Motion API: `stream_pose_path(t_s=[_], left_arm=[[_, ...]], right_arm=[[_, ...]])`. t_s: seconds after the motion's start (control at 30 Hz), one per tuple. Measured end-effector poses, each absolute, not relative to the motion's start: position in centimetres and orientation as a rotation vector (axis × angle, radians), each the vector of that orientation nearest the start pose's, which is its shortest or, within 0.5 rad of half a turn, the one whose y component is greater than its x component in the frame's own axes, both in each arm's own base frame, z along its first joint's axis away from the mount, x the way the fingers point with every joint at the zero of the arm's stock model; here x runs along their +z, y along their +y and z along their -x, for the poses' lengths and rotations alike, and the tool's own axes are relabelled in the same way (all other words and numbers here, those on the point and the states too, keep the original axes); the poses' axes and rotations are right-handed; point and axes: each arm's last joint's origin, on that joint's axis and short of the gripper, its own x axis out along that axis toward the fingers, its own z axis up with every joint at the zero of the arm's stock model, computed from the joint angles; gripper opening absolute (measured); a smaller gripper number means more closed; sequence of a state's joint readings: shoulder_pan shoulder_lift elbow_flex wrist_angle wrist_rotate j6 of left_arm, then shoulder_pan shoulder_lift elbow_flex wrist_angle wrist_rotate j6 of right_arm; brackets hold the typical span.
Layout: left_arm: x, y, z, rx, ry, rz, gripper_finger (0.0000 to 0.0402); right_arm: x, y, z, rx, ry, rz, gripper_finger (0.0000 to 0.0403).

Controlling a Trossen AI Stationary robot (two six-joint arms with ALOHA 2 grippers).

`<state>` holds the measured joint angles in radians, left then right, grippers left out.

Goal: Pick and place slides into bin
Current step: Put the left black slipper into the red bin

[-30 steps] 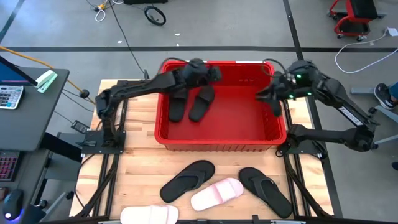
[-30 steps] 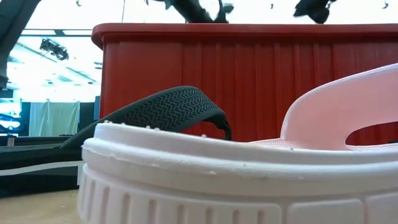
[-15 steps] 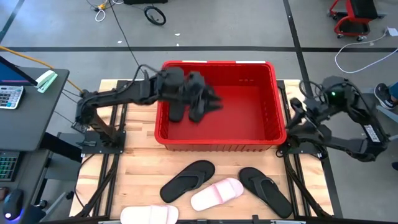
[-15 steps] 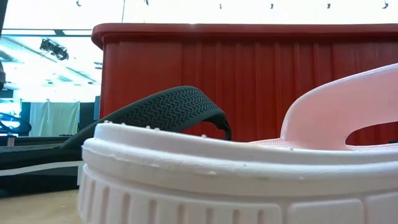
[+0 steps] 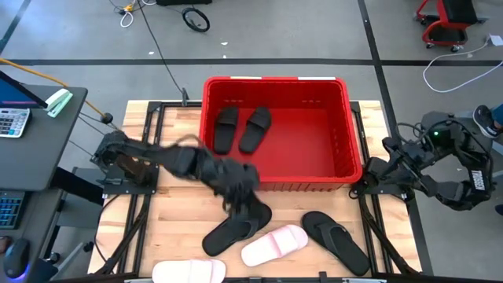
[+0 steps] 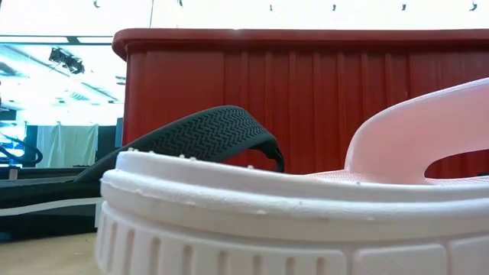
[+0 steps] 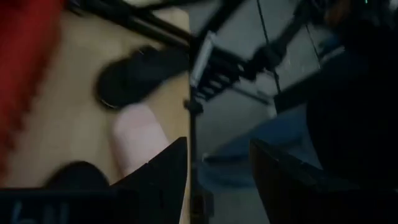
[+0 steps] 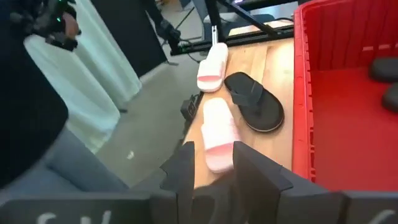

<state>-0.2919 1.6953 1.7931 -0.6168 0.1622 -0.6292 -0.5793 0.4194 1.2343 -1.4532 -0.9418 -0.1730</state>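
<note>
Reaching for the next pair, so work from the big picture down.

Bin (image 5: 350, 126): red crate at the back half of the table (image 5: 169, 224). Two black slides (image 5: 240, 130) already lie side by side on its floor, left half. The right half is bare, so you can drop new ones there and avoid stacking.

Four slides sit on the wood in front of the bin: nearest black slide (image 5: 234, 228), pink slide (image 5: 273, 244) close along its side, black thong slide (image 5: 336, 236) to the right, white slide (image 5: 189, 271) at the front edge.

Left arm is stretched low across the table just in front of the bin wall. Left gripper (image 5: 240, 191) hovers above the nearest black slide, fingers apart, nothing between them. The wrist view confirms a clear gap.

Right gripper (image 5: 391, 149) is parked off the table's right edge, fingers apart, empty. Leave it there.

My advice for the grab:
- Slow down before descending. The arm looks blurred, so I judge it is moving fast.
- Line the fingers across the strap, not the sole. The strap arches up and gives a clean pinch.
- Come in from the side away from the pink slide, or you will likely drag it along.
- Lift well clear of the rim before crossing. The wall is tall next to a slide.
</note>
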Motion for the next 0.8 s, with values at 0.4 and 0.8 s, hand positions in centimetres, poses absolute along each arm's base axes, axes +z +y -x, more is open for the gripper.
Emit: stream_pose_path(t_s=[0.4, 0.8], left_arm=[[30.4, -17.4, -38.7, -0.14, 0.967, 0.428, 0.0171], [23.2, -18.2, -38.2, 0.03, 1.341, 0.225, 0.0147]], right_arm=[[37.7, 3.2, 1.1, 0.253, 0.482, -0.207, 0.0116], [37.7, 3.2, 1.1, 0.243, 0.488, -0.237, 0.0116]])
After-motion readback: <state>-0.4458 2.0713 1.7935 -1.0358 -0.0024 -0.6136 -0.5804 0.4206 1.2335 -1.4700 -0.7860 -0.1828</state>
